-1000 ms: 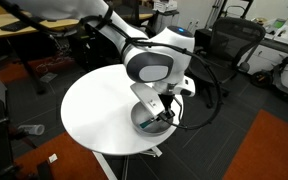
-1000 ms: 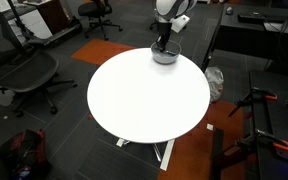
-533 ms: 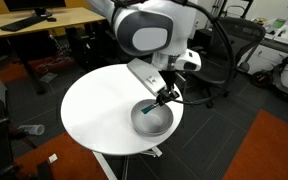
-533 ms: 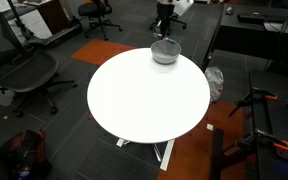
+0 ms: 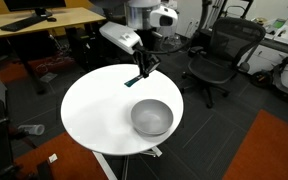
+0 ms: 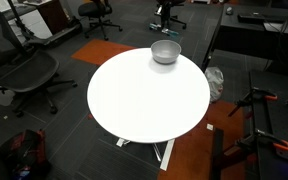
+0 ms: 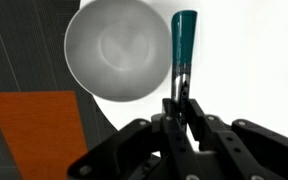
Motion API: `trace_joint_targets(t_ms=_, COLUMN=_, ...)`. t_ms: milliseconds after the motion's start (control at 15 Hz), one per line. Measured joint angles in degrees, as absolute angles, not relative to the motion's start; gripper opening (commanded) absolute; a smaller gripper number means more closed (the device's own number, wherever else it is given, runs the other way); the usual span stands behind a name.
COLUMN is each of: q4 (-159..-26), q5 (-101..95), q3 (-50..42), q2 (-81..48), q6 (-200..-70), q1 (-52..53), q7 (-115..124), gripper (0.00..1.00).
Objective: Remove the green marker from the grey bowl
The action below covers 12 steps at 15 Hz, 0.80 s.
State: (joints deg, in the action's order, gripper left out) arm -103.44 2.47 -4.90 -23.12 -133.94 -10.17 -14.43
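Note:
In the wrist view my gripper (image 7: 181, 100) is shut on the green marker (image 7: 184, 40), a slim teal stick pointing away from the jaws over the white table. The grey bowl (image 7: 117, 52) lies beside and below it, round and empty with a light interior. In an exterior view the gripper (image 5: 144, 68) holds the marker (image 5: 136, 79) well above the table, up and away from the bowl (image 5: 151, 117). In an exterior view the bowl (image 6: 165, 52) sits at the table's far edge; the gripper there is at the top edge of the frame.
The round white table (image 5: 94, 115) stands on a dark carpet with an orange patch (image 7: 34, 130). Office chairs (image 5: 212, 55) and desks (image 5: 44, 20) surround it. A black chair (image 6: 19, 70) stands beside the table.
The gripper has risen out of the bowl with the marker and moved up and away across the table. The bowl now lies empty and uncovered.

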Motion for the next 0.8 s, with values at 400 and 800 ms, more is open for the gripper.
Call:
trace_joint_targets(t_ms=400, q4=-107.8, q5=-0.8, q3=-3.3, q2=-19.0, q6=-134.0, q1=-4.1, q7=-8.5, gripper=0.05)
trace_joint_targets(t_ms=800, q4=-108.4, q5=-1.4, q3=-1.0, q2=-19.6, q6=-134.2, q1=-0.5, q7=-6.0, gripper=0.05)
